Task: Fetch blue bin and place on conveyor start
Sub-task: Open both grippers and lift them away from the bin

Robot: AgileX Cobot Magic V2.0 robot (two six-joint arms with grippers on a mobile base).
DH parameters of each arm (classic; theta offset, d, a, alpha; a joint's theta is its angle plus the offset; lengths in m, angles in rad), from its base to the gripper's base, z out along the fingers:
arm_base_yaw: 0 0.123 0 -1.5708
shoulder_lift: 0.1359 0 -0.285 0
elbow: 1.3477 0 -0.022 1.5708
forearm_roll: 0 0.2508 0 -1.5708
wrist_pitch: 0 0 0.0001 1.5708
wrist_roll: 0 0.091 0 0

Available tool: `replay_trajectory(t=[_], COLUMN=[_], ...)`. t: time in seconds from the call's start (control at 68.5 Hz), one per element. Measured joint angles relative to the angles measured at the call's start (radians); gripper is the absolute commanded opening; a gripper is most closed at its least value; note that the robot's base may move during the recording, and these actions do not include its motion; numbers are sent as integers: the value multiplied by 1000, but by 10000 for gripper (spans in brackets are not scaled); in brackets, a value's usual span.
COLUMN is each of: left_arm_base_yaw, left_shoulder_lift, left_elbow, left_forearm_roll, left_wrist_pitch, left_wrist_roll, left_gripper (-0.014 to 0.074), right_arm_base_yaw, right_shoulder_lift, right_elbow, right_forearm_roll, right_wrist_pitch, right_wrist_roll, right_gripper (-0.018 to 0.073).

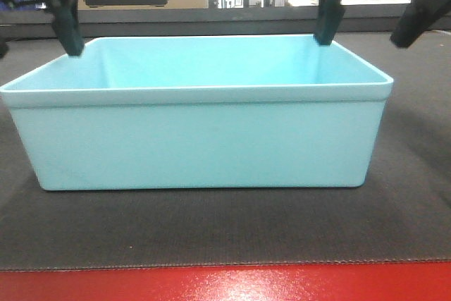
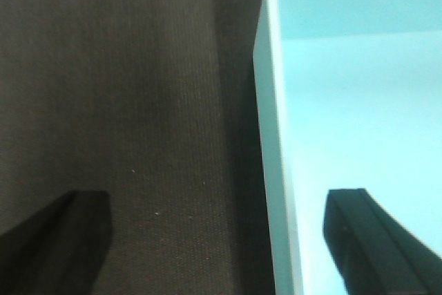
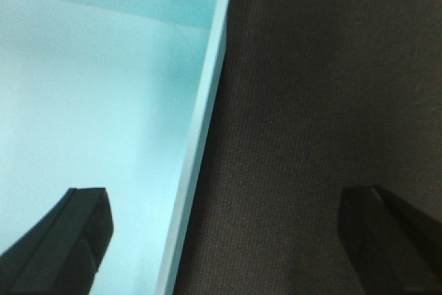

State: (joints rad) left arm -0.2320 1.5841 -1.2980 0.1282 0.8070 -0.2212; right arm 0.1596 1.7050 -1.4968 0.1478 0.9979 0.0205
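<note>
The blue bin (image 1: 201, 135) sits flat on the conveyor start (image 1: 211, 234), its near wall facing the red front edge (image 1: 225, 283) of the belt, with a band of dark woven fabric showing between the two. It looks level and settled, all of its base on the belt, so I judge the placing itself done and only the letting go in hand.

My left claw (image 2: 214, 240) is spread wide and straddles the bin's left wall: one finger hangs over the belt outside, the other inside the tub, and the rim runs between them without touching either. My right claw (image 3: 238, 240) mirrors this on the opposite wall, one finger inside, one out over the fabric, also spread with the rim free between. From the front view both claws stand above the far corners of the rim, not bearing on it.

I hold them this way because the two short walls are the natural handles of a wide tub like this: pinching both sides keeps it level, and opening both together lets it rest without tipping.

What the next move calls for, as I judge it, is a straight lift of both arms, so that the inner fingers clear the rim band without hooking it and dragging the light tub across the belt.
</note>
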Motion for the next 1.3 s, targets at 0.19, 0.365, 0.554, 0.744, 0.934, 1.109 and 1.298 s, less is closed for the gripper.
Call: replay_trajectory(t=[0.19,0.365,0.554,0.744,0.934,1.109,1.298], left_arm_base_yaw=[0,33,131,179,179,179,179], left_shoulder_lift=[-130,-268,-396,-527,-724,-949,-1144], left_elbow=[-4,82,257,466,677,809,867], left_forearm_roll=[63,94,68,64,64,64,71], left_wrist_pitch=[50,35,-71,-175,-311,-402,-428], left_wrist_roll=[8,12,12,12,12,12,12], left_gripper=[205,-110,-111,-111,-111,-111,-111], right_arm_base_yaw=[-57,-131,-158,-158,-158,-158,-158], right_shoulder_lift=[-101,-201,-309,-437,-598,-825,-1082], right_elbow=[0,62,260,501,719,917,1046], right_forearm_roll=[-44,-134,-158,-158,-158,-161,-161], right_wrist_pitch=[4,3,-80,-236,-393,-551,-667], right_wrist_roll=[-2,-2,-2,-2,-2,-2,-2], right_gripper=[392,30,-160,-160,-160,-160,-160])
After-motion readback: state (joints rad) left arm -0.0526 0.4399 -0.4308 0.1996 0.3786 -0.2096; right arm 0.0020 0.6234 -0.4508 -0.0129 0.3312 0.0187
